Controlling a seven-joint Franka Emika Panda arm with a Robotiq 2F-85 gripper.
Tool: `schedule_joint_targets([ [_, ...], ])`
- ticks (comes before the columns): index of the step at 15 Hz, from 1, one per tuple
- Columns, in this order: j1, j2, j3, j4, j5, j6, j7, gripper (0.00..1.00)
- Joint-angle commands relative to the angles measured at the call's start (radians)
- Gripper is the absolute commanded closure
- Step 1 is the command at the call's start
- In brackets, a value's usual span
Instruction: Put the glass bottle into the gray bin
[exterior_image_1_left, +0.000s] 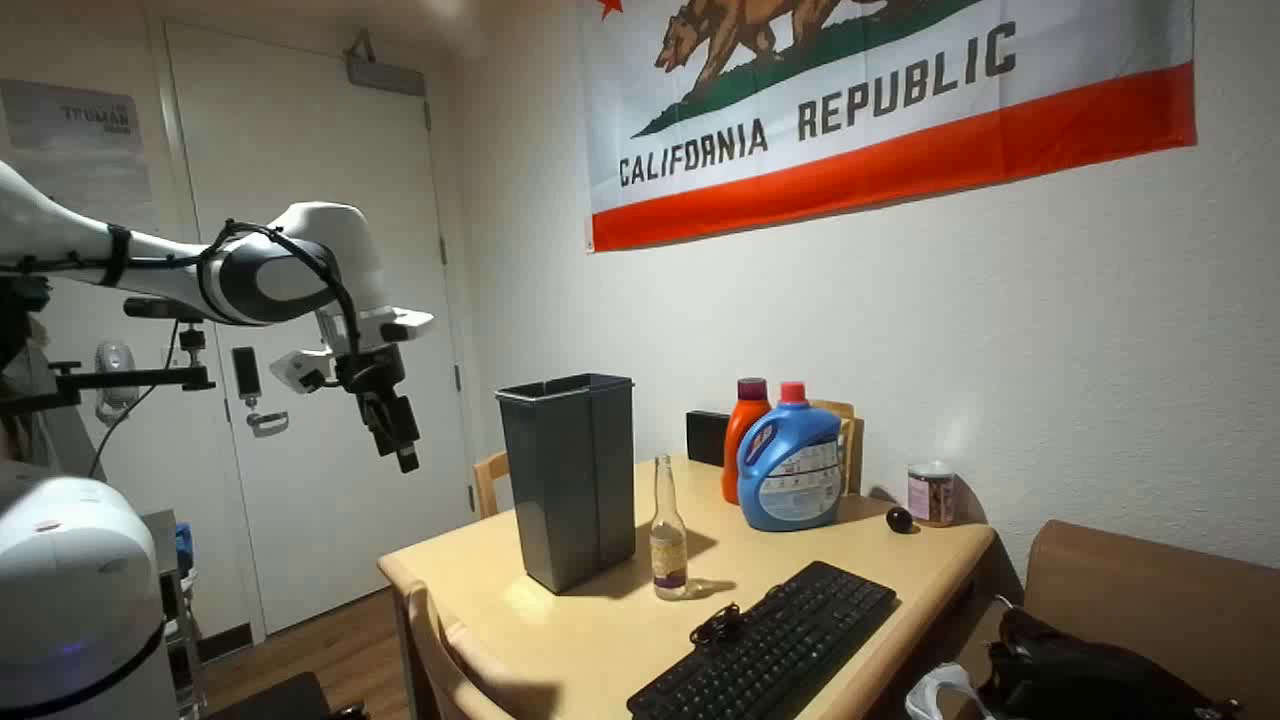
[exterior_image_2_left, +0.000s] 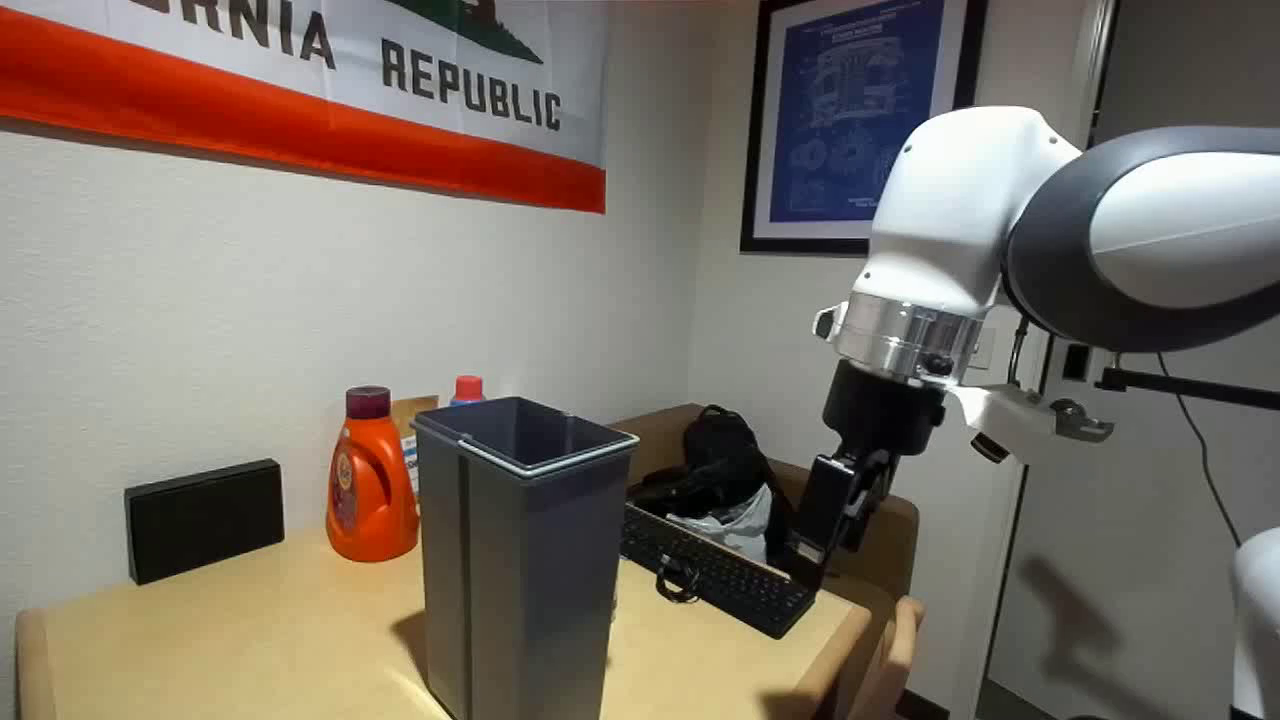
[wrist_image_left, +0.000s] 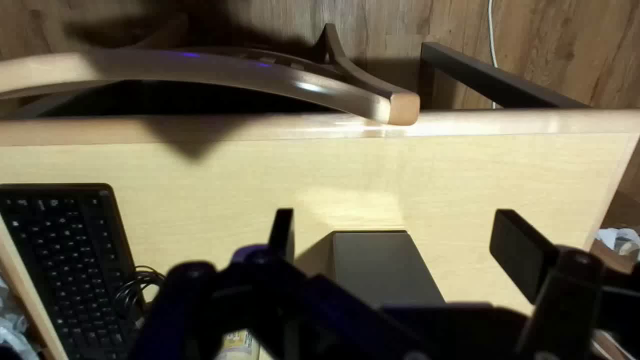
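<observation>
Glass bottle (exterior_image_1_left: 669, 552) seen upright on table (exterior_image_1_left: 580, 635), just beside gray bin (exterior_image_1_left: 560, 480). Judged light, rigid, slick, breakable; best gripped lightly at neck (exterior_image_1_left: 664, 485), lowered not dropped. Nothing held by gripper (wrist_image_left: 394, 227); jaws spread wide.

The robot's long white and dark gray arm (exterior_image_2_left: 1180, 225) reaches in from the side in both exterior views. It bends downward at the wrist (exterior_image_2_left: 930, 255), which has a shiny silver ring (exterior_image_2_left: 892, 336). Below that, the black hand (wrist_image_left: 400, 240) hangs in the air, pointing down with a bit of a slant. In the wrist view, its two black fingers (wrist_image_left: 522, 255) stand wide apart, with a big gap between them. A black cord (exterior_image_1_left: 341, 292) runs along the arm.
</observation>
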Motion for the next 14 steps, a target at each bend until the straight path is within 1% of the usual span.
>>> schedule_joint_targets([
  [1, -0.003, 0.0, 0.002, 0.002, 0.001, -0.003, -0.002, 0.0],
  [4, -0.021, 0.018, -0.007, 0.022, -0.003, 0.004, 0.004, 0.0],
  [9, -0.091, 0.038, -0.075, 0.096, -0.016, 0.02, -0.006, 0.0],
  [12, -0.143, 0.068, -0.108, 0.133, -0.019, 0.087, 0.005, 0.0],
  [14, -0.192, 0.093, -0.105, 0.145, -0.042, 0.182, 0.026, 0.0],
])
